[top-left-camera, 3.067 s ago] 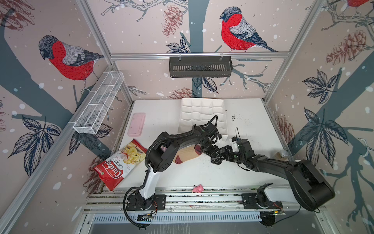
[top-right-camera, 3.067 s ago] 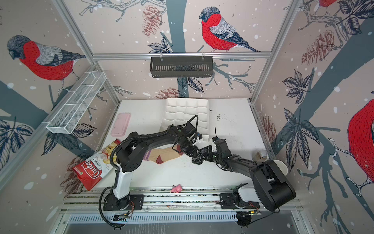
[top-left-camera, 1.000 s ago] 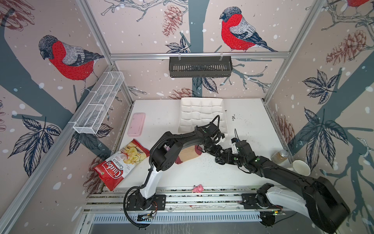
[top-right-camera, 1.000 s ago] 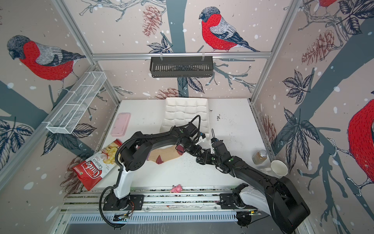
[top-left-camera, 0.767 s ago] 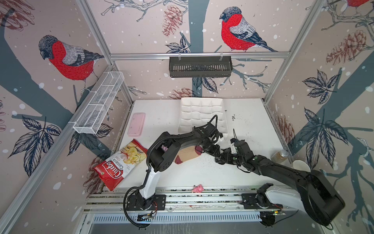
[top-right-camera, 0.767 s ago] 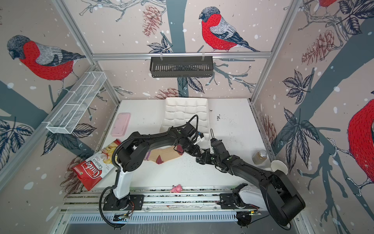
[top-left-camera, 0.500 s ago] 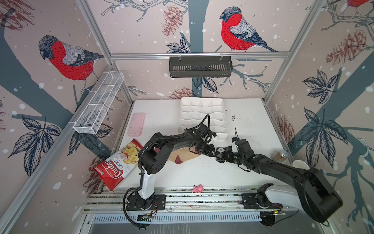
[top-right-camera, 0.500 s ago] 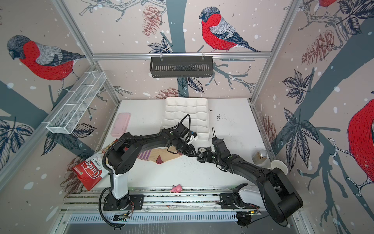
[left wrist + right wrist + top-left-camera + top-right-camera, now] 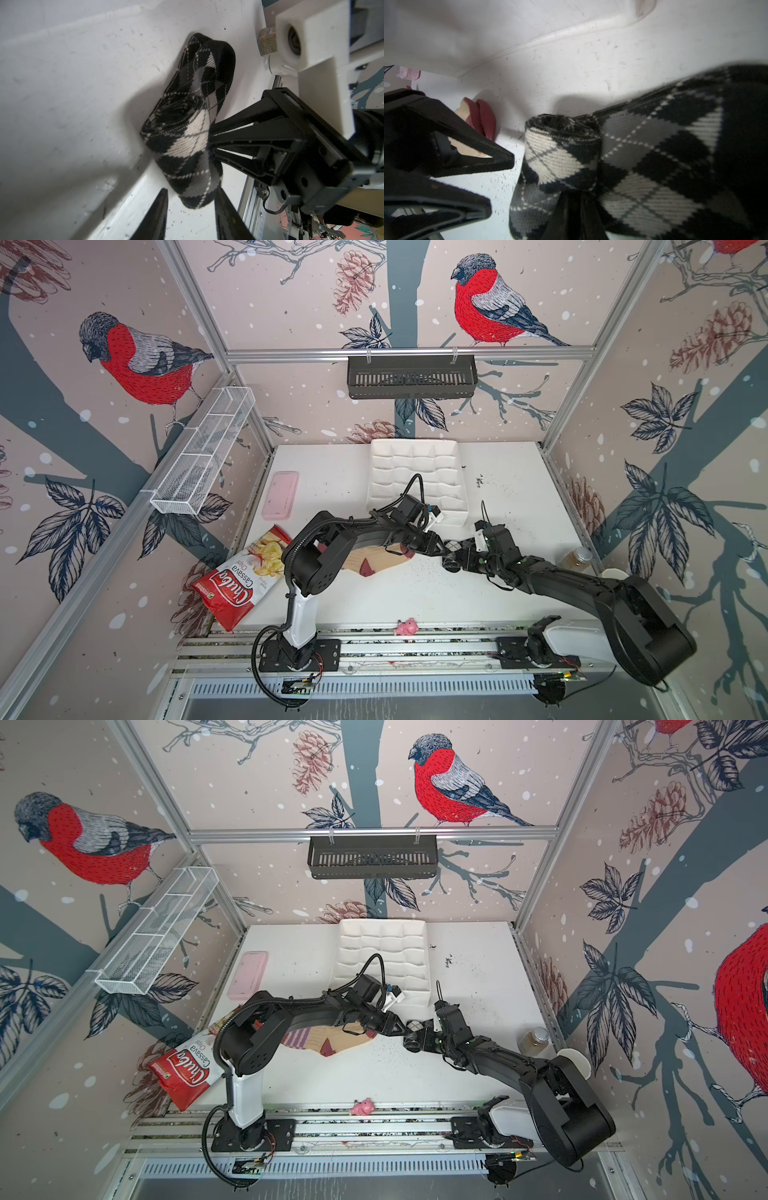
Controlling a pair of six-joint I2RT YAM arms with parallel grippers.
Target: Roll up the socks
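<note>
Right pincer is clenching the half-rolled black-grey-white argyle fabric sock just beside the white compartmented tray while left pincer is hanging released, rolling underway, next likely needing a regrip on the loose tail.

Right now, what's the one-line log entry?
left gripper: open | right gripper: shut on argyle sock, partly rolled | tan sock: unrolled on table

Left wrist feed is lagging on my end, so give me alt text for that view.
A partly rolled argyle sock fills the middle of the view, pinched from the side by the black right hand. The left hand is open, with the sock's rolled end just beyond its jaws.
</note>
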